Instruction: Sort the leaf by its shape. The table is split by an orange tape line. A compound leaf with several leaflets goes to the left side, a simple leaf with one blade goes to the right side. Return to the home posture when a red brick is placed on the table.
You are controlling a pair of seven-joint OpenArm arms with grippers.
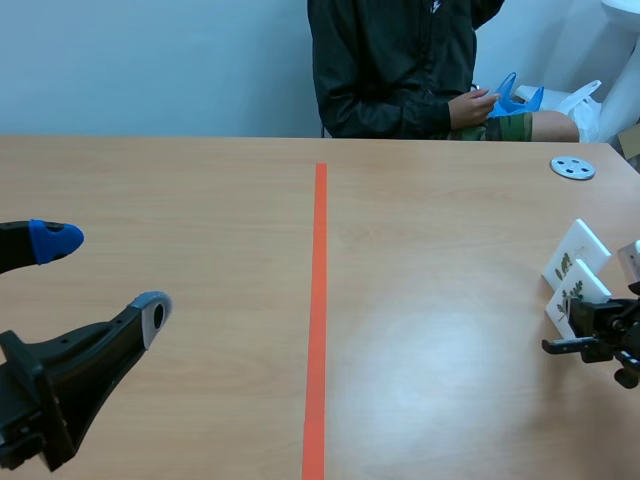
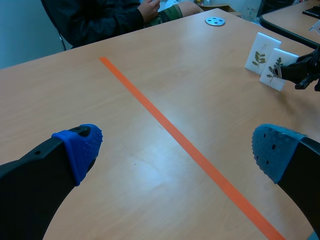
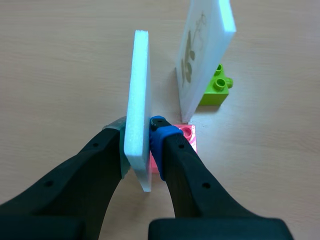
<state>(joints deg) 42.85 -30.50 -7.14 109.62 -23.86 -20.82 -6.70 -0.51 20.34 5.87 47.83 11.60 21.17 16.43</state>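
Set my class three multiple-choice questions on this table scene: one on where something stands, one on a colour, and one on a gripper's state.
1. On which side of the orange tape line does the farther white foam leaf card stand? A left; B right; C on the line.
2. What colour is the small plastic brick beside that card's base? A red; B blue; C lime green.
3. The right gripper is: A open; B shut on nothing; C shut on the nearer white foam leaf card.
Answers: 1 B, the card stands well to the right of the line. 2 C, the right wrist view shows it lime green. 3 C, the card is pinched between its jaws.
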